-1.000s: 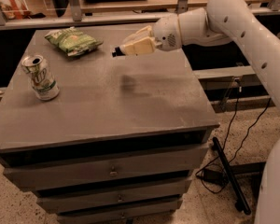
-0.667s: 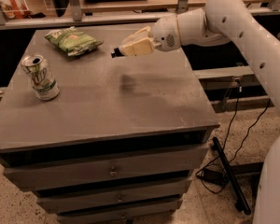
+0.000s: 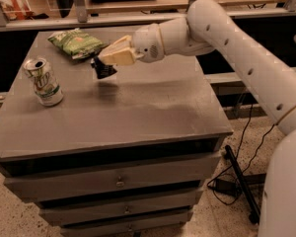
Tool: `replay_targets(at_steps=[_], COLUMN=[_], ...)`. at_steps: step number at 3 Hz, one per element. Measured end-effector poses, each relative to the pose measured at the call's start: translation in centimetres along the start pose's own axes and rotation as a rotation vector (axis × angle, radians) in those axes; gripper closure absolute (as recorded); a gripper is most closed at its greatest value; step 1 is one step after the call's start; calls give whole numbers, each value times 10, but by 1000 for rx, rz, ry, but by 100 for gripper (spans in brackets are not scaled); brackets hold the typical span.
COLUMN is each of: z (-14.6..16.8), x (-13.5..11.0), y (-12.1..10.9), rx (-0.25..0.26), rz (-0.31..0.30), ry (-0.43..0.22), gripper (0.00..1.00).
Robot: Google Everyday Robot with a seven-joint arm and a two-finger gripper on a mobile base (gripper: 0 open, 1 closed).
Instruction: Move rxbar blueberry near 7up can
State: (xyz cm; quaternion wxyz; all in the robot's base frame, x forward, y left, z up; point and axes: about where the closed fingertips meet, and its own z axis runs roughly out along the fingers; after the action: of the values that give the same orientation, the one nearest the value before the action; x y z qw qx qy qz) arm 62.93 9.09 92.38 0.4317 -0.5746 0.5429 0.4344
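Note:
The 7up can, silver-white and green, stands upright near the left edge of the grey cabinet top. My gripper hangs above the top, to the right of the can and just below the chip bag. Its cream fingers are shut on a small dark object, the rxbar blueberry, held clear of the surface. A shadow lies on the top below it. The bar is partly hidden by the fingers.
A crinkled green chip bag lies at the back left of the top. The cabinet has drawers in front. Cables and a black stand lie on the floor at right. Shelving runs behind.
My gripper has moved left and slightly down with the dark bar in it, closer to the can. The can and chip bag have not moved.

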Motion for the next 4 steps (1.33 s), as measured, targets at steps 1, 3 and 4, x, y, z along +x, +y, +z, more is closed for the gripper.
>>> replay_targets(at_steps=[1,3,4], z=[36,82,91], x=[-5,-16,-13], y=[14,31,36], rx=[-61,-131,-158], rz=[-22,-38,-18], ry=[-40,-110,-115], gripper=[100,100,84])
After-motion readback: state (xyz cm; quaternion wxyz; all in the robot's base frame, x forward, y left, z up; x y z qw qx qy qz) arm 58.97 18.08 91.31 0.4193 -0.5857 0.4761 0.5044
